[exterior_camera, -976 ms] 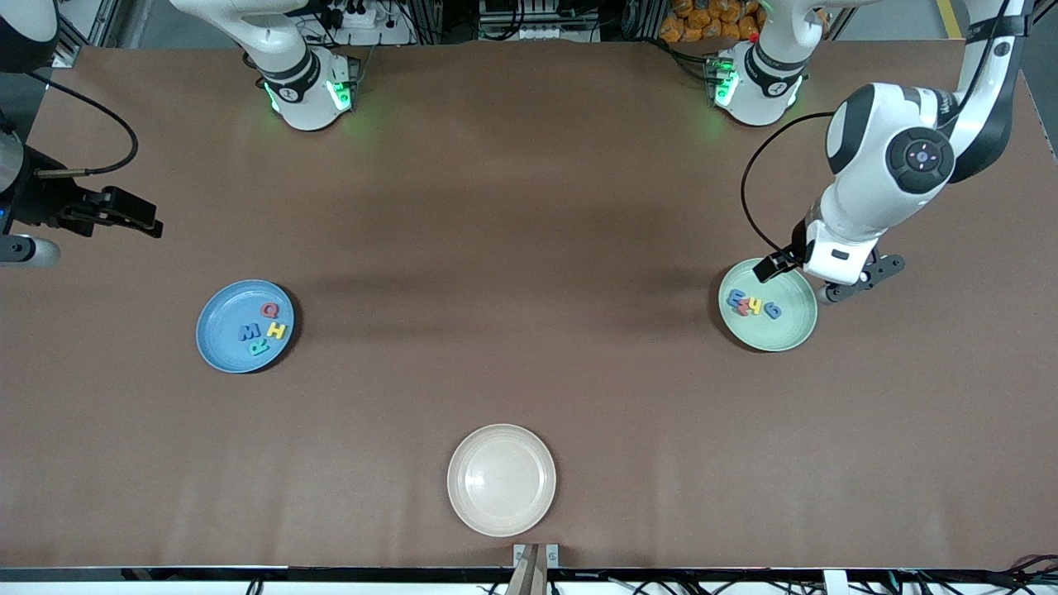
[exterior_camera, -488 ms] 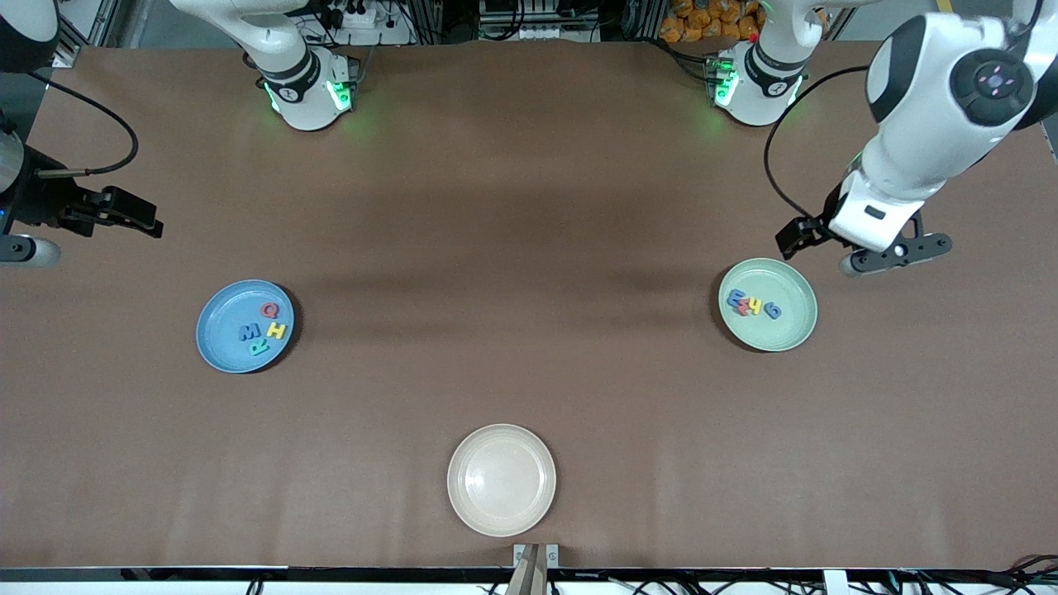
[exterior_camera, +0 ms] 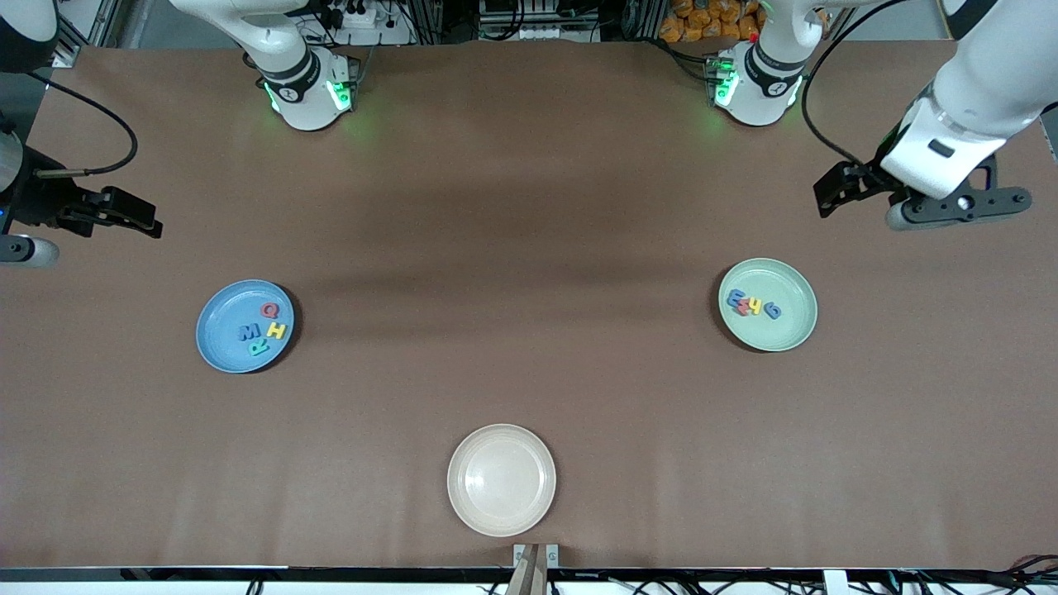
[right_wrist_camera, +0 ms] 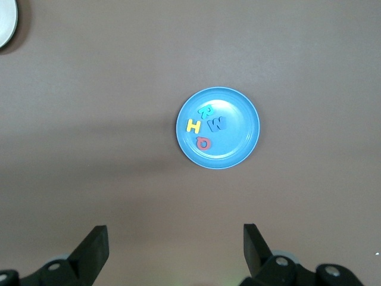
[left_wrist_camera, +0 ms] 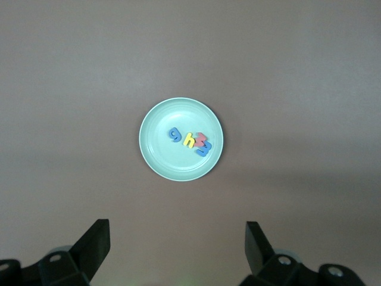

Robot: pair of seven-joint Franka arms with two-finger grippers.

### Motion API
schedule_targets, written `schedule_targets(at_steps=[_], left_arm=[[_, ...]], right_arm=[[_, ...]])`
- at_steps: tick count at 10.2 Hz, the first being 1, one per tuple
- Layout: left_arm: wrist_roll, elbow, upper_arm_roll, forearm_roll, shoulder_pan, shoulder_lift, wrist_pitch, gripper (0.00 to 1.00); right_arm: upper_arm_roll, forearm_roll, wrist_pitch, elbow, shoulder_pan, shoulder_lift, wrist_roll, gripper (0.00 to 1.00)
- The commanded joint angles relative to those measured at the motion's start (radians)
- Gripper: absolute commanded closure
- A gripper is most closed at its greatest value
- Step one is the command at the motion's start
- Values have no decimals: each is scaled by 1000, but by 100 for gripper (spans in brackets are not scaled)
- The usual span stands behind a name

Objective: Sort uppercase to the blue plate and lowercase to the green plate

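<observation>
The blue plate (exterior_camera: 223, 347) holds the uppercase letters: red Q (exterior_camera: 269, 311), yellow H (exterior_camera: 277, 330), blue M (exterior_camera: 249, 332) and teal R (exterior_camera: 259, 347). The green plate (exterior_camera: 789, 330) holds the lowercase letters: blue m (exterior_camera: 733, 299), red x (exterior_camera: 745, 308), yellow h (exterior_camera: 755, 307) and blue g (exterior_camera: 773, 311). My left gripper (exterior_camera: 959, 211) is open and empty, high above the table beside the green plate (left_wrist_camera: 161, 158). My right gripper (exterior_camera: 21, 250) is open and empty, waiting high at the right arm's end, with the blue plate (right_wrist_camera: 235, 146) below it.
An empty beige plate (exterior_camera: 502, 479) lies near the front camera's edge, midway along the table. Its rim also shows in a corner of the right wrist view (right_wrist_camera: 6, 24).
My left gripper has risen from the green plate's rim. The right arm and all letters have not moved.
</observation>
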Motion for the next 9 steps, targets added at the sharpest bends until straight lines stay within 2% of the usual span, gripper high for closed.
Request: schedule_targets(at_steps=[1, 9], left_arm=[[32, 63, 2, -9, 7, -16, -55, 0], [35, 84, -3, -9, 7, -44, -55, 0]], right_arm=[[-2, 10, 2, -8, 3, -16, 15, 0], [-3, -2, 40, -17, -5, -22, 4, 0]])
